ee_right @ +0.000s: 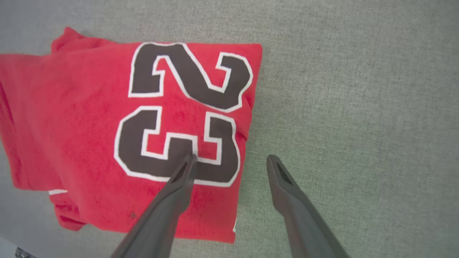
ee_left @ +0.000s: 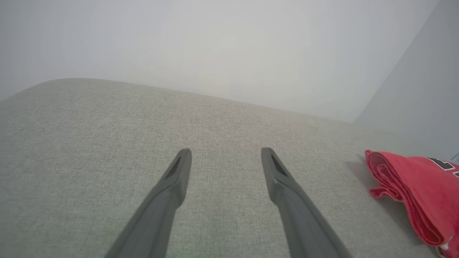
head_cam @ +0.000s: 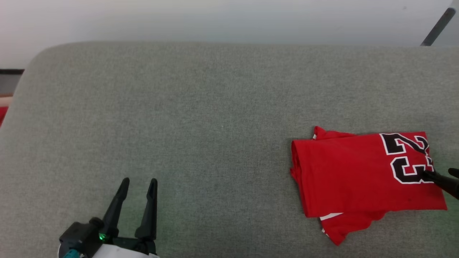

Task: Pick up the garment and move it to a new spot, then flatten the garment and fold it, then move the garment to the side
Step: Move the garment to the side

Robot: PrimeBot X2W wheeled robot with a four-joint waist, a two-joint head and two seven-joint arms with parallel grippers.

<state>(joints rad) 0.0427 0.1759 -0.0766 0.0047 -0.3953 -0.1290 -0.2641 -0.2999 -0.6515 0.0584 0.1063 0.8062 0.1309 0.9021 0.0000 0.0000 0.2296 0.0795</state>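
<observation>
The garment lies folded into a rough rectangle on the right part of the grey fabric surface, close to that view's right edge, its black, white-outlined number at the end nearest that edge. The head view gives the whole bundle: a rounded fold on the side toward the middle of the surface, a red flap poking out at the near corner, and a strip of white trim showing under the near edge. The right wrist view looks almost straight down on the garment and makes the number plain as 23. There the right fingers stand spread and hold nothing, one over the lower digit, the other over bare fabric beyond the garment's edge; whether either touches cannot be told. In the head view the right fingers show as dark tips at the right edge. The left wrist view catches the garment from low down at its side, showing the stacked layers of the fold. The left fingers are also spread and empty, over bare surface, and the head view places the left fingers at the lower left, well apart from the garment.
</observation>
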